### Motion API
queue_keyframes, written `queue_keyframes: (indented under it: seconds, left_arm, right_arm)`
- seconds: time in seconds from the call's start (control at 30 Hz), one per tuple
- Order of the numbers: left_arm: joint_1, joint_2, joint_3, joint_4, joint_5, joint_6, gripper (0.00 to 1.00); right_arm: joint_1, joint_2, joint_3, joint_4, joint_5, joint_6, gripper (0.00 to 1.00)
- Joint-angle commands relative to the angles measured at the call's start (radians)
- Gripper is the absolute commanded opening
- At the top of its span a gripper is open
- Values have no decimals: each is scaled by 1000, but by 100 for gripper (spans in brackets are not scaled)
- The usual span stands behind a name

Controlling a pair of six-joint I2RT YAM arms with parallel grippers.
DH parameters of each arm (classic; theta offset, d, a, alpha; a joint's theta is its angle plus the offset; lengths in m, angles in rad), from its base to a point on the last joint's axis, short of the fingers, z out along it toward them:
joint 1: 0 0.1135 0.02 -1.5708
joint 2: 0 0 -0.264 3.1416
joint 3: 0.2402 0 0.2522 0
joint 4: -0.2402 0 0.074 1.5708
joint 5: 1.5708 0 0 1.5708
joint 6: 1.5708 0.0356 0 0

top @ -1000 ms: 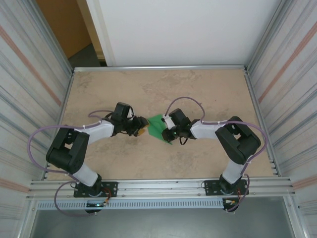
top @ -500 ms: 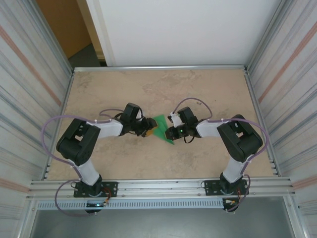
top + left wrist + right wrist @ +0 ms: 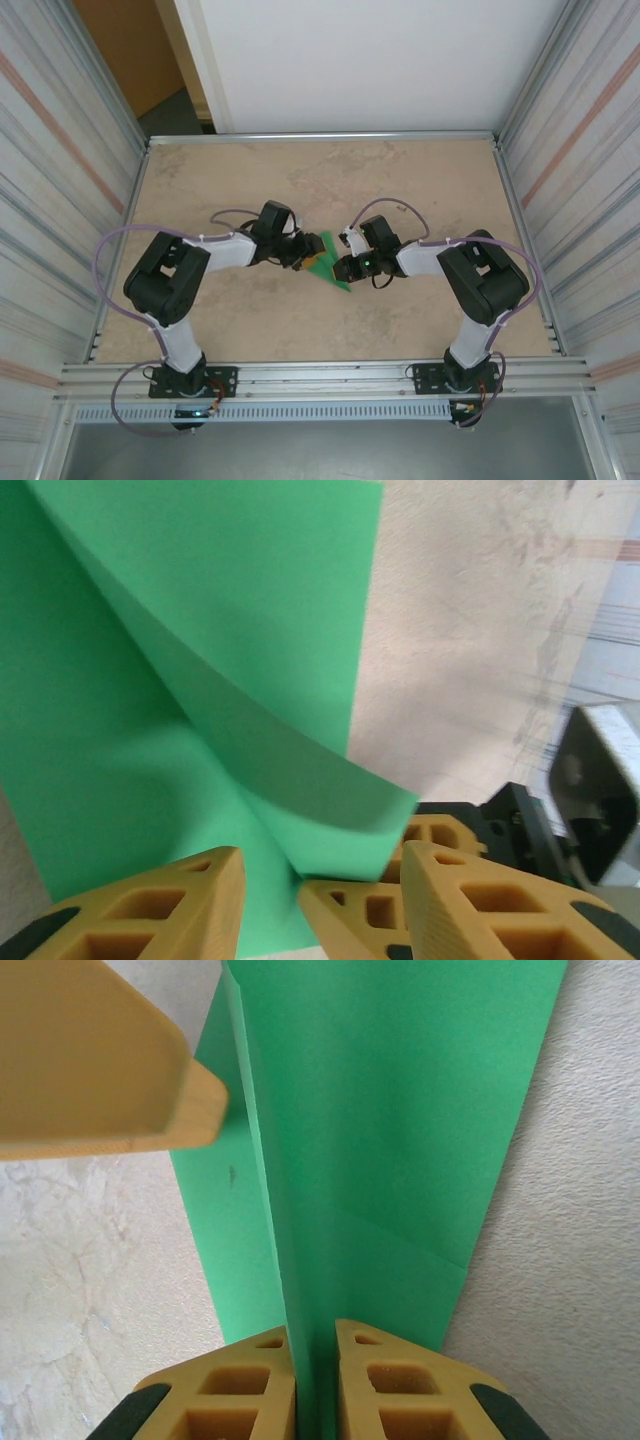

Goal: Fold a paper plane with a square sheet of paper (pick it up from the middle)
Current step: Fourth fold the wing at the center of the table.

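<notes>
Jaws of the right gripper [image 3: 315, 1360] are pinched shut on the raised centre crease of the green paper [image 3: 380, 1110]. The left gripper [image 3: 320, 865] holds its jaws apart, and a curled flap of the sheet lies between its fingers [image 3: 150, 905] — we cannot tell whether either pad touches it.

We see plain, bright green paper folded into a long, narrow shape. One sharp crease runs lengthwise, and a slanted fold line crosses the lower layer. In the left wrist view, one layer lifts off the surface in a soft curve. From above, the paper sits at the middle of the beige, mottled tabletop [image 3: 420, 180], a small green patch wedged between the two wrists, with one pointed corner aimed at the near edge.

An orange finger of the left gripper juts into the upper left of the right wrist view, its tip at the paper's left edge. Lilac cables [image 3: 105, 262] loop off both arms. Ribbed metal walls [image 3: 50, 170] flank the table — a white panel [image 3: 380, 60] closes the back.
</notes>
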Motion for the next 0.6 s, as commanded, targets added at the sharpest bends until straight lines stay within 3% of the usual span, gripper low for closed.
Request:
queue_keyframes:
  seconds: [0.0, 0.57]
  left_arm:
    - [-7, 25, 21, -40, 2, 33, 47]
    - [-35, 103, 124, -263, -50, 79, 55]
  right_arm:
    - [-6, 16, -7, -10, -13, 22, 15]
    - [-35, -65, -2, -52, -58, 133, 28]
